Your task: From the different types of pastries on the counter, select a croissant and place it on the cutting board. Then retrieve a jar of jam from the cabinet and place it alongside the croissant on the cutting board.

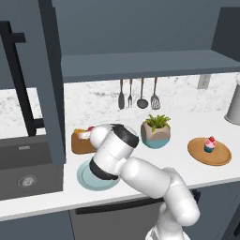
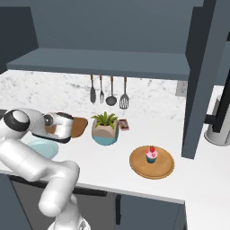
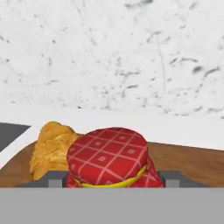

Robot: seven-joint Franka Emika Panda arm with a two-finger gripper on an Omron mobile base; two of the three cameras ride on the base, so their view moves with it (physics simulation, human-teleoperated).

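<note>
Bench (image 1: 42,199): white top under a marble backsplash; it carries everything noted below.
Cutting board (image 3: 192,159): brown wood, lying on the bench at the backsplash; landmark for the rest.
Plate (image 1: 84,177): round, light blue, just in front of the cutting board.
Croissant (image 3: 51,148): golden, flaky, resting on the cutting board's left part as the hand camera looks.
Jar of jam (image 3: 109,158): just right of the croissant, low over or on the cutting board; contact with the wood hidden.
Lid: red checked cloth with a yellow band.
Fingers (image 3: 169,177): one either side of the jar, apparently clamped on it.
Handling, my guess: jar stiff, slick, fairly heavy, breakable; hold its sides below the lid.
</note>
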